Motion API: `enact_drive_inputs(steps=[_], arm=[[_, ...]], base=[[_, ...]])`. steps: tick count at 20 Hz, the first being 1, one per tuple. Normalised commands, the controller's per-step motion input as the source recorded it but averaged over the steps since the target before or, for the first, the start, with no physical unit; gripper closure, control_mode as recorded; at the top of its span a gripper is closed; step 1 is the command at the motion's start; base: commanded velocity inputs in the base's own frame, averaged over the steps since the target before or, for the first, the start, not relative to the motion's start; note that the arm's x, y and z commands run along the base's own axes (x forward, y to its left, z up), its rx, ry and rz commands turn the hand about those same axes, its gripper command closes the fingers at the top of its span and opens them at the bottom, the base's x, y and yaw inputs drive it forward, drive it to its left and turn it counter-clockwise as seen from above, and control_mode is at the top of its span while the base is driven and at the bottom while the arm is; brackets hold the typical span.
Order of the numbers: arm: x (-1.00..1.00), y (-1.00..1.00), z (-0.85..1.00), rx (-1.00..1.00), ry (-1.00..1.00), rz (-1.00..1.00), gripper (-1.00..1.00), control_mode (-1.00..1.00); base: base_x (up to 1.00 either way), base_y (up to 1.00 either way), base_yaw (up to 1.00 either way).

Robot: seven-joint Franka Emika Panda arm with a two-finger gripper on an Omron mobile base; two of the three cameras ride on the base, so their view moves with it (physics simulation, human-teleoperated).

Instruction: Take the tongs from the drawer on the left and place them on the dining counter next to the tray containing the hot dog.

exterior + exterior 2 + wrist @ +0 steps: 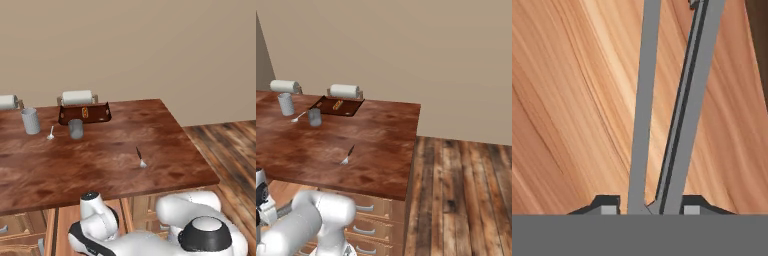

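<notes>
Seen in the hand view, the slim grey tongs [643,100] lie on the pale wood floor of the drawer [572,110], their two arms running away from the hand and meeting near it. My gripper [651,206] is shut on the tongs near their joined end, one dark fingertip against each arm. Above, the dining counter [100,165] [376,150] carries the dark brown tray [64,118] [324,102] at its far side. The hot dog [85,112] [337,105] lies in that tray.
Two grey cups [31,121] [76,128] and a small spoon [51,133] stand beside the tray. A dark-handled fork [140,157] [347,155] lies mid-counter. A paper-towel roll [77,97] sits behind the tray. Plank floor [466,200] lies right of the island.
</notes>
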Motion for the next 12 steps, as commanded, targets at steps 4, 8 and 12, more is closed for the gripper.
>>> enact_drive_inputs(steps=[4, 8, 12], arm=[[-0.8, 0.0, 0.72, 0.0, -0.01, 0.0, 1.0, -1.0], [-0.83, 0.0, 0.67, 0.0, -0.03, 0.0, 1.0, -1.0], [-0.89, 0.0, 0.67, 0.0, -0.05, 0.0, 1.0, -1.0]], base=[[0.0, 0.0, 0.0], [0.0, 0.0, 0.0], [0.0, 0.0, 0.0]])
